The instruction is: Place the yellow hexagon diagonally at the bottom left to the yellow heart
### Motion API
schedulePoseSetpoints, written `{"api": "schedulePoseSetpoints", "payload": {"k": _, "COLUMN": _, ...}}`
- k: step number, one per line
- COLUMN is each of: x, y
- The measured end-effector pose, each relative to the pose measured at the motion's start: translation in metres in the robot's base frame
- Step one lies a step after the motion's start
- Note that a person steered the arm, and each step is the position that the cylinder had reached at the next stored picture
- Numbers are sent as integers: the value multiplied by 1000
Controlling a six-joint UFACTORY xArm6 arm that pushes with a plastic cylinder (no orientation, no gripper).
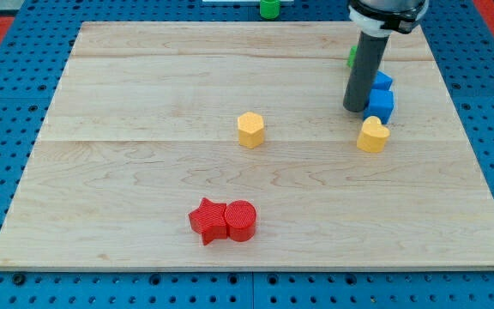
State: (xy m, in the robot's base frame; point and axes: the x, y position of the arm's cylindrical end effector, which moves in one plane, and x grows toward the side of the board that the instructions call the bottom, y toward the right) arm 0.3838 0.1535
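The yellow hexagon [250, 130] sits near the middle of the wooden board [144, 172]. The yellow heart [372, 135] lies to the view's right of it, at about the same height. My tip [354, 108] stands just above and to the left of the yellow heart, touching or nearly touching the blue blocks [381, 99] on its right. The tip is well to the right of the hexagon.
A red star [207, 221] and a red cylinder [240, 221] sit together toward the view's bottom. A green block [351, 57] is partly hidden behind the rod. Another green block [269, 9] lies off the board at the top.
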Motion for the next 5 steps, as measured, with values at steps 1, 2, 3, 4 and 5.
{"api": "schedulePoseSetpoints", "payload": {"k": 1, "x": 1, "y": 12}}
{"api": "schedulePoseSetpoints", "payload": {"k": 2, "x": -2, "y": -48}}
{"api": "schedulePoseSetpoints", "payload": {"k": 3, "x": -8, "y": -141}}
{"api": "schedulePoseSetpoints", "payload": {"k": 4, "x": 16, "y": -163}}
{"api": "schedulePoseSetpoints", "payload": {"k": 5, "x": 56, "y": -155}}
